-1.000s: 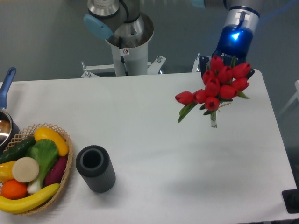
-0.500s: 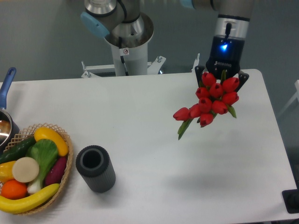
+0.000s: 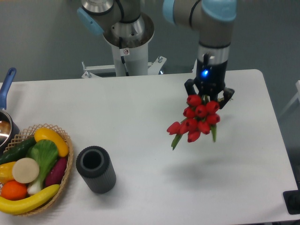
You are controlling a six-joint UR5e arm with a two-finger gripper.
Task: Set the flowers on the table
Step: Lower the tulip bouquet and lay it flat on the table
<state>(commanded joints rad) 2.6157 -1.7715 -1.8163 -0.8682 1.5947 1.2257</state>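
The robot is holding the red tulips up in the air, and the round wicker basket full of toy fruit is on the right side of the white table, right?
Not quite. The round wicker basket of toy fruit sits at the left side of the white table, as the fixed camera view shows. The gripper does hold the bunch of red tulips in the air.

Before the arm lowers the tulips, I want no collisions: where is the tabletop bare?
The gripper holds the flowers over open table. The whole stretch right of the black cylinder, out to the right edge, is bare. The left end is crowded: the wicker basket of toy produce and a pot.
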